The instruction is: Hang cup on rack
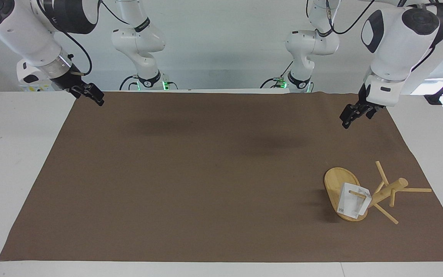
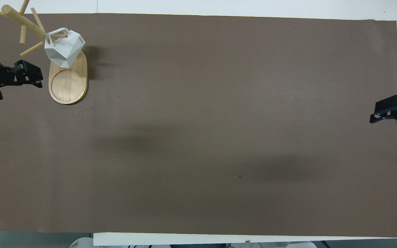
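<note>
The rack sits low at the right of the facing view, and in the upper left corner of the overhead view, at the left arm's end of the tabletop. Its oval bamboo base lies flat on the brown mat, the post rises from the end of the base farther from the robots, and thin pegs stick out from the post at several angles.

The cup hangs on the rack: one peg passes through the hole in its handle, and the white faceted body hangs over the post end of the base. Whether the cup's lower edge also touches the base, I cannot tell. Nothing is gripping it.

The left gripper is up in the air at the upper right of the facing view, well clear of the rack and cup. In the overhead view it shows at the left edge, just beside the rack's base as that picture frames it, and over the mat. Its fingers are apart and hold nothing.

The right arm waits at the other end of the tabletop. Its gripper hangs at the upper left of the facing view, over the middle of the mat's short edge at that end, and shows at the right edge of the overhead view. Its fingers are apart and hold nothing.
</note>
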### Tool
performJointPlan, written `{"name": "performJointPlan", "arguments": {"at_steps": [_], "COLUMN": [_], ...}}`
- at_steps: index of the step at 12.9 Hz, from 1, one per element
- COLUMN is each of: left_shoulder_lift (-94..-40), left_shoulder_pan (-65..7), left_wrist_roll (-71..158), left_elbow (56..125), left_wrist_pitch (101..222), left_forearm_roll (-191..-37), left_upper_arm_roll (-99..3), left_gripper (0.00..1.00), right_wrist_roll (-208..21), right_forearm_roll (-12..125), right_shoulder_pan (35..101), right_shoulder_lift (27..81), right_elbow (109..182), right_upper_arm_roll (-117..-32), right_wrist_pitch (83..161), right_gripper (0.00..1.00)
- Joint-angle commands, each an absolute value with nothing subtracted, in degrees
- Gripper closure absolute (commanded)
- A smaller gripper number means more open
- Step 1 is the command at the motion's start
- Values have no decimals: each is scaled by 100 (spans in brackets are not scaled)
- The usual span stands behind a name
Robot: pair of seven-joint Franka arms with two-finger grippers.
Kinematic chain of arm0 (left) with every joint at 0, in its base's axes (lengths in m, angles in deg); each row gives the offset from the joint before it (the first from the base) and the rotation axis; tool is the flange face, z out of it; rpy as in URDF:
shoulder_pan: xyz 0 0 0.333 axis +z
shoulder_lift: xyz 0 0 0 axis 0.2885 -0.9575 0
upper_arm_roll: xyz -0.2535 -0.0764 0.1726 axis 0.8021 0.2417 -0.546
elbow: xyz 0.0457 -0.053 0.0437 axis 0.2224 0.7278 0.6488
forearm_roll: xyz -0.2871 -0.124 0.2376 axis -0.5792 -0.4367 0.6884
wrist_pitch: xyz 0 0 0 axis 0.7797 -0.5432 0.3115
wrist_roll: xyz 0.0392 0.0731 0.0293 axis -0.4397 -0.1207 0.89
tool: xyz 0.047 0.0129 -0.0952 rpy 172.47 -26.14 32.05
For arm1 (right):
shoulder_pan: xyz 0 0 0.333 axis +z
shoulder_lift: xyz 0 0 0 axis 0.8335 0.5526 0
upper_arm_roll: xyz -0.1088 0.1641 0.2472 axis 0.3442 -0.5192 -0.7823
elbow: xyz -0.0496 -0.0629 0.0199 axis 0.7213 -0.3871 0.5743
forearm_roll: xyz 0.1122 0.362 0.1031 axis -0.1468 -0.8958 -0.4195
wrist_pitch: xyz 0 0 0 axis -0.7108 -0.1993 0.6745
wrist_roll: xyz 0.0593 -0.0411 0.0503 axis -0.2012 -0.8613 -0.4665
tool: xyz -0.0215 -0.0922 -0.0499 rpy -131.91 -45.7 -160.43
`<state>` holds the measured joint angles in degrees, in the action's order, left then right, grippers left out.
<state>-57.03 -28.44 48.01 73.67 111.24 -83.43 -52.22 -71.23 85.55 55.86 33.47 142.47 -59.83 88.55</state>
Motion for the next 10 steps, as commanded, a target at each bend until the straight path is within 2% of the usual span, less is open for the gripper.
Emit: {"name": "performJointPlan", "arguments": {"at_steps": [1, 4, 10], "left_shoulder_lift": [-5647, -5708, -5752], "left_shoulder_pan": [-2592, -2161, -2186], "left_wrist_roll": [4186, 3034, 3060], "left_elbow": [7117, 6837, 6792], "left_wrist_pitch": [10595, 10525, 10780], "left_forearm_roll": [-8639, -9263, -9238], "left_upper_arm_roll": [-5242, -5207, -5207], "left_gripper": [1, 0, 0], "right_wrist_roll": [-7092, -7100, -7092], "right_forearm_roll": [8583, 8583, 8583], "right_shoulder_pan": [5575, 5575, 5575], "right_shoulder_lift": [3255, 3255, 3255], "right_elbow": [14320, 14320, 14320], "right_upper_arm_roll": [-6001, -5992, -6001], "right_wrist_pitch": [8868, 8868, 8868], "right_gripper": [1, 1, 1]}}
